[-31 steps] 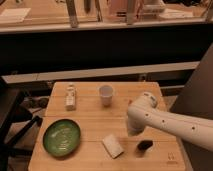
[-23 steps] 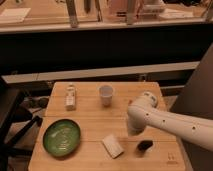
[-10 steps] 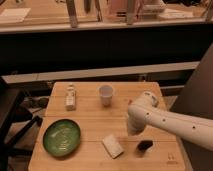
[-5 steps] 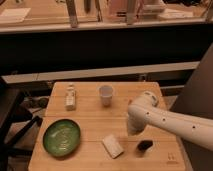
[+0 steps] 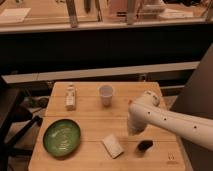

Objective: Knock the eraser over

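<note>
Arm (image 5: 172, 120) unmoved since before; end effector (image 5: 134, 128) hovers just beside the white block (image 5: 112, 146), grip state unreadable.

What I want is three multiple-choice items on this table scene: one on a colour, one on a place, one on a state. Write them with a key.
1. What colour is the plate?
A. Red
B. White
C. Green

2. Where is the gripper?
A. Over the plate
B. Above the right half of the table, between the cup and the small dark object
C. Behind the table

3. How does the cup stand?
A. Upright, mouth up
B. On its side
C. Upside down

Key:
1 C, its whole face is green.
2 B, the arm's end hangs there.
3 A, its open rim faces up.
</note>
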Robot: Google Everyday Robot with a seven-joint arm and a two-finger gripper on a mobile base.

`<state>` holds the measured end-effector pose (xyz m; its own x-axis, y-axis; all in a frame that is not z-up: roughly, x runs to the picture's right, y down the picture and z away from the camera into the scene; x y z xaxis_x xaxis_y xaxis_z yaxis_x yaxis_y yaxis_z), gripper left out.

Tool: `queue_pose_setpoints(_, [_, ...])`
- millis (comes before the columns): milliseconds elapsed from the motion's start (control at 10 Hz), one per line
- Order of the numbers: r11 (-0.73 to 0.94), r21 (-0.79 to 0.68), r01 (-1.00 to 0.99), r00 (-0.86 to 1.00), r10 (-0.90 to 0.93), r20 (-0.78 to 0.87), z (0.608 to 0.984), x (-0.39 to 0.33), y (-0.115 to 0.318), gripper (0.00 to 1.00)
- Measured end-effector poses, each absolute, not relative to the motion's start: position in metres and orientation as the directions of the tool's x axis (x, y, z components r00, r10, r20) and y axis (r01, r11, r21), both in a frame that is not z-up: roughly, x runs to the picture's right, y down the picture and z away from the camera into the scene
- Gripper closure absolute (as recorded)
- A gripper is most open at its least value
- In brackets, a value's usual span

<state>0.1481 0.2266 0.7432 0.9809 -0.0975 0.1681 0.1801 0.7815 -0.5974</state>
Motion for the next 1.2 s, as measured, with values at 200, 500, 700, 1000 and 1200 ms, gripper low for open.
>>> queue_pose_setpoints(200, [0.776,-0.605,0.180,0.980,-0.090,0.177,0.742,0.154,0.226,1.00])
queue_pose_setpoints(500, [0.767,-0.620,0.165,0.983,-0.078,0.166,0.739,0.172,0.231,1.00])
queue_pose_setpoints(700, [0.762,-0.634,0.136,0.988,-0.056,0.146,0.735,0.189,0.241,1.00])
queue_pose_setpoints(1000, [0.756,-0.649,0.084,0.994,-0.015,0.111,0.727,0.215,0.262,1.00])
queue_pose_setpoints(1200, [0.750,-0.659,0.057,0.996,0.005,0.091,0.720,0.225,0.275,1.00])
